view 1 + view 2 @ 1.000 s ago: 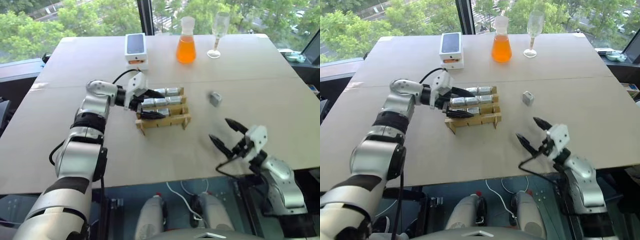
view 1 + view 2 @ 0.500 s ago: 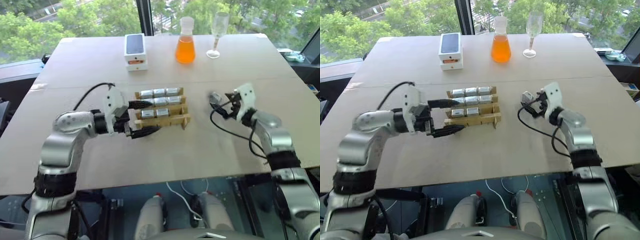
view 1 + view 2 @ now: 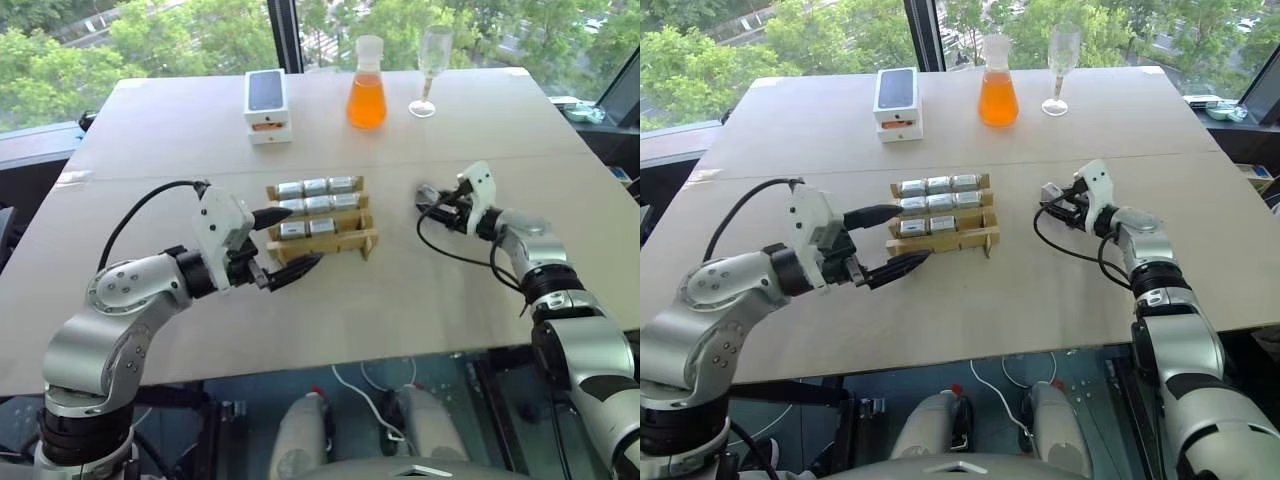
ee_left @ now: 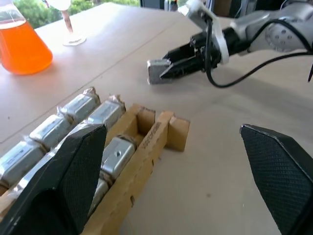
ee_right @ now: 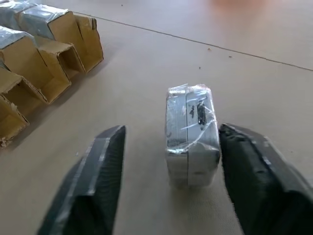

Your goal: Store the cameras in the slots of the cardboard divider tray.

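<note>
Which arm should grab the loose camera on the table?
Right. The right gripper already straddles the loose camera, one finger on each side. The left gripper hangs open by the cardboard divider tray, away from it.

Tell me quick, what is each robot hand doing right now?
Left gripper: open, holding nothing.
Right gripper: fingers apart around the loose camera, one finger beside it, not gripped.

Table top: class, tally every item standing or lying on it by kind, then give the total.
Cameras: 9 (8 in slots, 1 loose on the table)
Cardboard divider tray: 1
White phone boxes: 2
Flask of orange liquid: 1
Stemmed glass: 1
Total: 14
</note>
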Controlling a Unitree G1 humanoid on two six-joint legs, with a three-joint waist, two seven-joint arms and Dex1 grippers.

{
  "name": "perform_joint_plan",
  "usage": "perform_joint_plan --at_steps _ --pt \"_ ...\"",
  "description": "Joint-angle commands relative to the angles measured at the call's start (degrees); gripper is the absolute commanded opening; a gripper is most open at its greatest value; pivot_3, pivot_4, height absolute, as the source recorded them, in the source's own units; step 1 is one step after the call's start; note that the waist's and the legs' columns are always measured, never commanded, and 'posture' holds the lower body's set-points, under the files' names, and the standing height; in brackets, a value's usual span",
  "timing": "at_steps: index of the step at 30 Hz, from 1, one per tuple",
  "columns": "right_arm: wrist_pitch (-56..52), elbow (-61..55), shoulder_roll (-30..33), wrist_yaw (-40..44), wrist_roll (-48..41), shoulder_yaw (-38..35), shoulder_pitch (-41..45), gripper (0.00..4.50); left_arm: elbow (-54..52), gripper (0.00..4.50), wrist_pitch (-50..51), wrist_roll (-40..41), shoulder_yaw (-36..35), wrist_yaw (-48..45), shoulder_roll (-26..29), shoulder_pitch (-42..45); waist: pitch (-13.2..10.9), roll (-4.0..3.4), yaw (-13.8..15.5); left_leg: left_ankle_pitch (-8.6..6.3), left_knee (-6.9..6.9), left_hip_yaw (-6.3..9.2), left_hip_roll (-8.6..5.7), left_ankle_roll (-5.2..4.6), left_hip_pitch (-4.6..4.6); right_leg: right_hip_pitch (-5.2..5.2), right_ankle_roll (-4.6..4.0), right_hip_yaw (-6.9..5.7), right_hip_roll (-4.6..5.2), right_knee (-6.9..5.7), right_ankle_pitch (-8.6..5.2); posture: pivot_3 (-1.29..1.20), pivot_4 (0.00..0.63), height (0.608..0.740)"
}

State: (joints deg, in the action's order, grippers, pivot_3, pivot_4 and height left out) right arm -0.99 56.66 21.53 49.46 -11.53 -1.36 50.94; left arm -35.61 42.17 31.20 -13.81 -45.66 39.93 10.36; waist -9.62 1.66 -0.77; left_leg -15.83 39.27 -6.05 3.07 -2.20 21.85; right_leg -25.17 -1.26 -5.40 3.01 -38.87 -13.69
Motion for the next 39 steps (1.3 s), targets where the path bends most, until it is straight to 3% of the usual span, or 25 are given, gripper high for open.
perform_joint_plan --at_steps 1,2,8,12,17,28,39 --pt "2.2 -1.1 0.2 0.4 -0.3 -1.8 1.0 1.07 -1.5 4.50 -1.0 0.9 -0.1 0.8 1.1 0.7 0.0 0.00 0.0 0.00 0.00 0.00 0.00 0.00 0.01 0.00 0.00 0.00 0.00 0.01 0.00 0.00 0.150 0.740" --pt "2.3 -1.7 0.1 0.3 -0.6 -2.2 0.9 0.78 -1.3 4.50 -1.0 1.2 0.0 0.8 1.2 0.7 0.0 -0.01 0.0 0.00 0.00 0.00 0.00 0.00 0.02 0.00 0.00 0.00 0.01 0.01 0.00 0.00 0.150 0.740" --pt "4.0 -9.5 -0.5 11.9 -3.7 -1.7 0.7 0.78 0.1 4.50 -1.2 2.2 0.6 -1.8 3.8 -0.9 -0.1 -0.09 -0.2 0.00 -0.03 0.00 0.01 0.00 0.00 -0.01 0.00 0.00 0.01 0.01 0.00 0.00 0.150 0.740" --pt "7.5 -14.9 -0.6 23.2 -1.9 3.6 2.4 0.78 1.3 4.50 -0.7 4.8 -1.8 -1.8 3.9 -0.9 -0.1 -0.16 -0.2 0.00 -0.06 0.01 0.03 0.00 -0.02 -0.01 0.00 -0.02 0.00 0.01 0.00 0.00 0.150 0.740" --pt "14.4 -13.1 -3.7 30.4 1.5 9.4 6.5 0.78 -0.8 4.50 0.3 7.4 -5.4 -0.6 4.4 -4.6 -0.1 -0.20 -0.4 0.00 -0.07 0.02 0.04 0.00 -0.02 -0.02 0.00 -0.03 0.00 0.01 0.00 0.00 0.150 0.740" --pt "27.2 8.8 -8.8 31.7 9.1 11.8 17.9 0.78 -11.6 4.50 1.5 10.5 -8.7 9.3 1.0 -15.9 -0.2 -0.24 0.1 -0.01 -0.07 0.08 -0.01 0.01 0.05 0.00 -0.09 -0.10 0.17 0.09 0.01 0.00 0.150 0.740" --pt "26.4 14.6 -8.7 32.8 11.3 9.6 21.1 0.78 -13.5 4.50 0.9 12.8 -10.9 12.5 1.8 -19.3 -0.2 -0.36 -0.4 -0.01 -0.11 0.09 0.02 0.01 0.01 -0.02 -0.14 -0.10 0.16 0.06 0.01 0.00 0.150 0.740"
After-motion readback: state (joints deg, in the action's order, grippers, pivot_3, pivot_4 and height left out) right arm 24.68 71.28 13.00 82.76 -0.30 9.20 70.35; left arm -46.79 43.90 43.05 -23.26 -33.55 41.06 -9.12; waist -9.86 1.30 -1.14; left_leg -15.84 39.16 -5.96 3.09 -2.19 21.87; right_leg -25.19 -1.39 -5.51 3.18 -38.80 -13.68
